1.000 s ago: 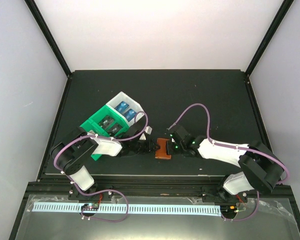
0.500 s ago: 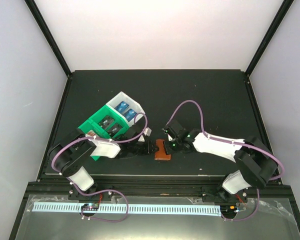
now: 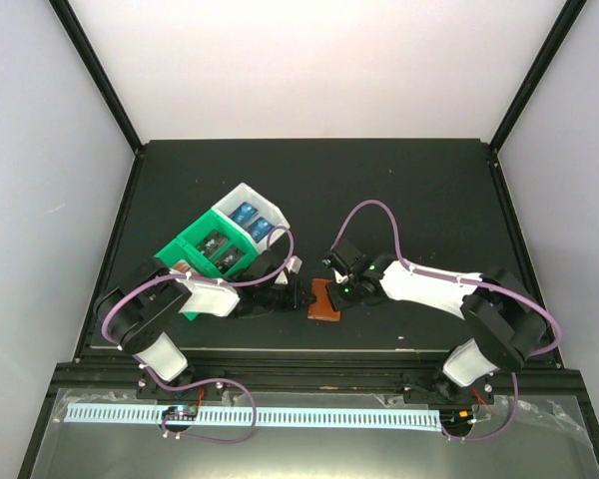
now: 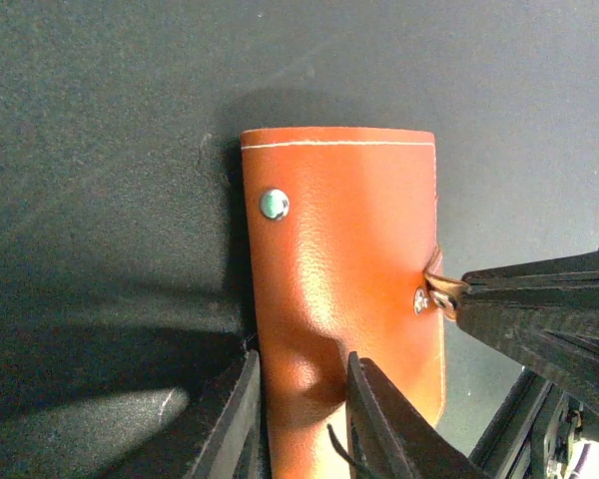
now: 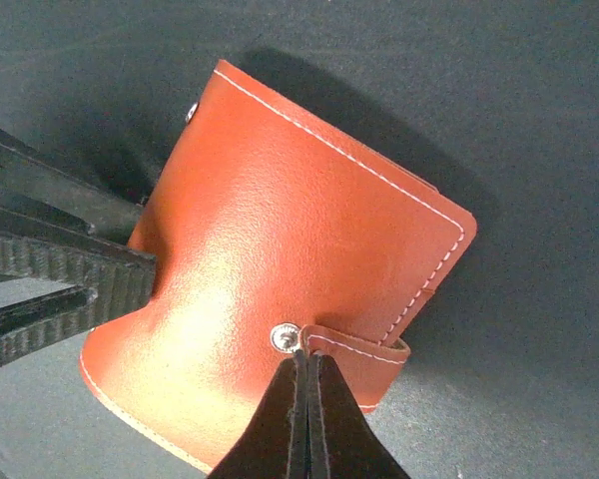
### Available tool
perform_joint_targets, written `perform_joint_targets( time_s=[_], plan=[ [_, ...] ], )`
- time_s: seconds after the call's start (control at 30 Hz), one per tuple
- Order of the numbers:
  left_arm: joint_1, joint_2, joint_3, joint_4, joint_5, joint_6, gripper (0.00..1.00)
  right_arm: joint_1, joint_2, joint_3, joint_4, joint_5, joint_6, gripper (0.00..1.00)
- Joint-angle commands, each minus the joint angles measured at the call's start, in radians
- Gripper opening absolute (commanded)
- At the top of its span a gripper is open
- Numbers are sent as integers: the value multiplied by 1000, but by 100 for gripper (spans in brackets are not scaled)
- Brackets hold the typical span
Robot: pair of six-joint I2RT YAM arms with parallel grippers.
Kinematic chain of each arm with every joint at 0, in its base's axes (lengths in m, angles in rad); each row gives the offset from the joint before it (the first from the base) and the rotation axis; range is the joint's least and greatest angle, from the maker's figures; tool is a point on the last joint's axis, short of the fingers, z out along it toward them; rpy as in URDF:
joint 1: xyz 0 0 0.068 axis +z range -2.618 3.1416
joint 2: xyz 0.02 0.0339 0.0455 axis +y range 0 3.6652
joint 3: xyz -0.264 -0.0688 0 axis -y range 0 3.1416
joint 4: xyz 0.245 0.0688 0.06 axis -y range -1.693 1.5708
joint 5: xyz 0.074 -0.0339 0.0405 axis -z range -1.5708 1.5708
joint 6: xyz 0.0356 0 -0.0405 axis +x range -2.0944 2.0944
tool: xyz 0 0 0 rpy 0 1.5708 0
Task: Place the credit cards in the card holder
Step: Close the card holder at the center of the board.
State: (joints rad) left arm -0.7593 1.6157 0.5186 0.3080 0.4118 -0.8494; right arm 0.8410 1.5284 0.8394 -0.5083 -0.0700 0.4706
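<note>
- Card holder (image 4: 339,269) on table (image 3: 409,190) near front edge, folded closed, between both grippers.
- Left gripper (image 4: 299,379): jaws a little apart, pinching holder's near edge. Likely keeps it from sliding.
- Right gripper (image 5: 304,364): tips squeezed tight on snap tab (image 5: 364,351). Likely to tug holder open.
- Further back: credit cards (image 3: 252,220) sit in green-and-white tray (image 3: 177,249), well apart from holder. None look put in yet.

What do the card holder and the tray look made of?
The card holder looks like leather or faux leather: smooth brown, soft sheen, white edge stitching, metal snap stud. The tray looks like rigid plastic: flat green and white walls.
</note>
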Motion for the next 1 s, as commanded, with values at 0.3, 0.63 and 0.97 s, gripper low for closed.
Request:
perform_joint_targets(
  time_s=[0.3, 0.63, 0.97],
  plan=[
    [-9, 36, -49, -70, 3, -18, 22, 2, 58, 10, 55, -70, 31, 1],
    [-8, 46, -52, -63, 8, -18, 20, 1, 45, -7, 89, -92, 69, 1],
    [-8, 46, -54, -61, 10, -18, 20, 1, 70, 1, 68, -113, 66, 1]
  ],
)
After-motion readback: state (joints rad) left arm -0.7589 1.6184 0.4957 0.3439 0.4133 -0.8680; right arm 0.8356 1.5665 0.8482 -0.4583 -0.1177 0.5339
